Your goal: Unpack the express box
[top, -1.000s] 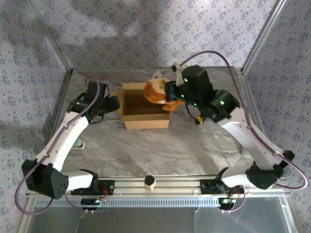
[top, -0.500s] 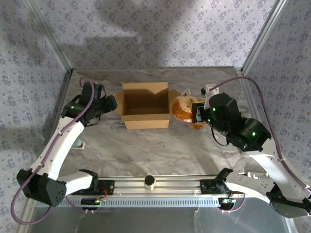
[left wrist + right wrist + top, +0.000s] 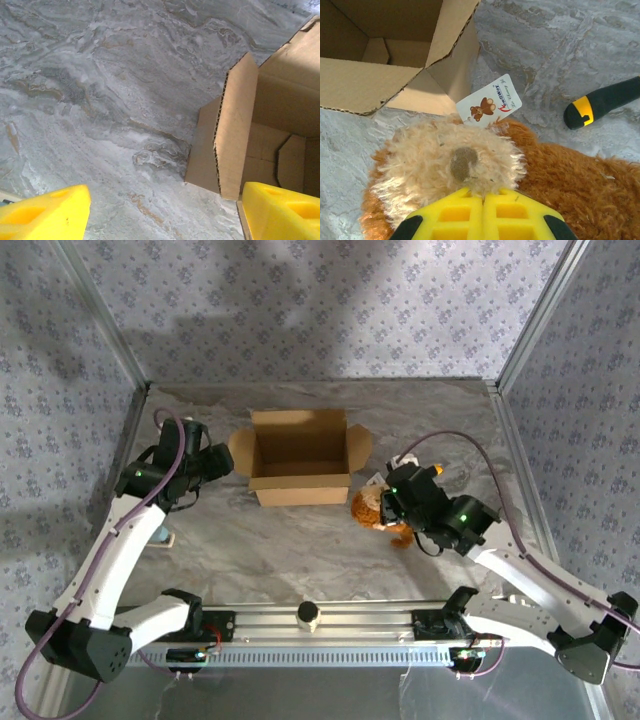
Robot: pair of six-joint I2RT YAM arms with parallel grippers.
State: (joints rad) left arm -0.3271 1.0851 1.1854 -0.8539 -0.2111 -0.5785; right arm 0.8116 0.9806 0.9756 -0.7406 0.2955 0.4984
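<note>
From above, the express box (image 3: 300, 455) sits open at the far middle of the desk (image 3: 300, 550), long axis left to right; the left hand (image 3: 222, 462) is just beside its left end and nearer; the right hand (image 3: 385, 502) holds a plush bear (image 3: 368, 508) off its near right corner; bare desk lies nearside. At the left wrist, the fingers (image 3: 45, 212) stand wide, holding nothing; the box's left flap (image 3: 235, 125) is ahead between them. At the right wrist, the fingers (image 3: 455, 215) pinch together on the bear's muzzle fur.

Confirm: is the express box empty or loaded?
Empty. Top view shows bare cardboard inside the express box, flaps spread; plush bear is outside, beside it.
</note>
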